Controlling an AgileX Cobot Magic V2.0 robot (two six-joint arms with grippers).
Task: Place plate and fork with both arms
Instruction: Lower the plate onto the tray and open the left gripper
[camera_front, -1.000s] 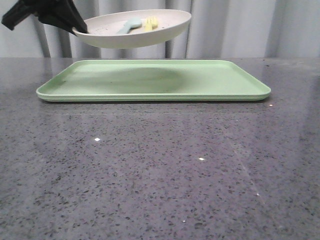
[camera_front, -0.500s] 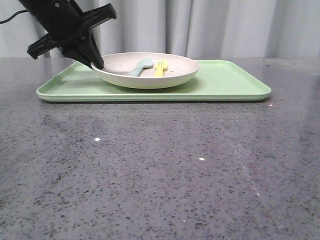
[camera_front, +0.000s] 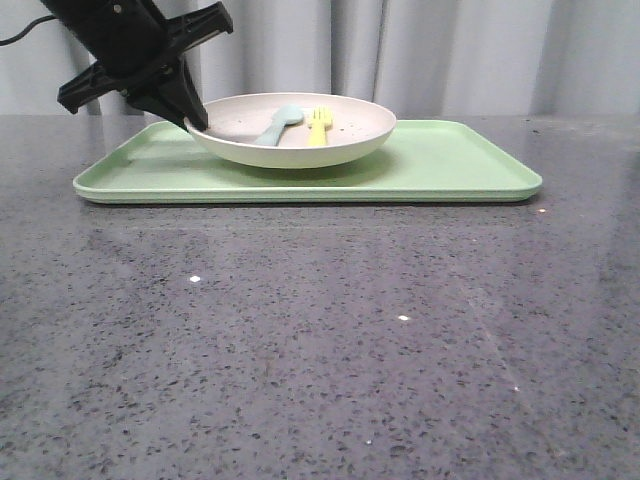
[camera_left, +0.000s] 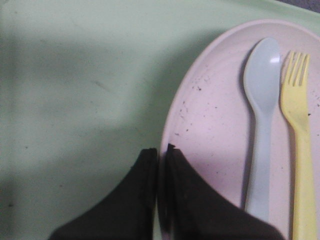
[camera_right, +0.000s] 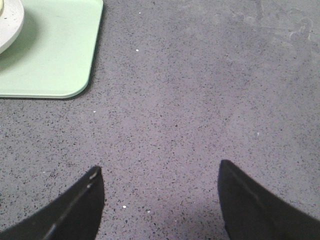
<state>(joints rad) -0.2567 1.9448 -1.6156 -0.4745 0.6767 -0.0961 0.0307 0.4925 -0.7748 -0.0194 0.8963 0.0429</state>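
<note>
Cream and faintly speckled, the plate (camera_front: 291, 130) sits over the left half of the light-green tray (camera_front: 450, 165) in the front view, its right edge raised a little higher than its left, so it looks tilted; whether its base rests on the tray or hangs just above it I cannot tell. The left pincer (camera_front: 196, 118) is clamped on the plate's left rim, which would explain the tilt: the plate is carried from one edge only. Inside the plate the yellow fork (camera_front: 319, 125) lies just right of a pale blue-grey spoon (camera_front: 281, 124), both with their heads pointing away from the camera. The tray rests on the dark speckled bench (camera_front: 320, 340).

In the left wrist view the two dark fingers (camera_left: 185, 200) are pressed nearly together with the plate's rim (camera_left: 172, 125) pinched between them, one finger outside over the tray (camera_left: 75, 100) and one inside the plate. The spoon (camera_left: 262, 110) and fork (camera_left: 297, 130) lie side by side, parallel, close but apparently not touching, well clear of the fingers, so the grasp does not disturb them.

In the right wrist view the right pincer (camera_right: 160, 200) is spread wide and holds nothing, hovering over bare bench (camera_right: 200, 100) beyond the tray's corner (camera_right: 55, 55), with only a sliver of the plate (camera_right: 7, 22) visible. Judging by this, the plate's placement is nearly finished, and the fork is already in the plate.
</note>
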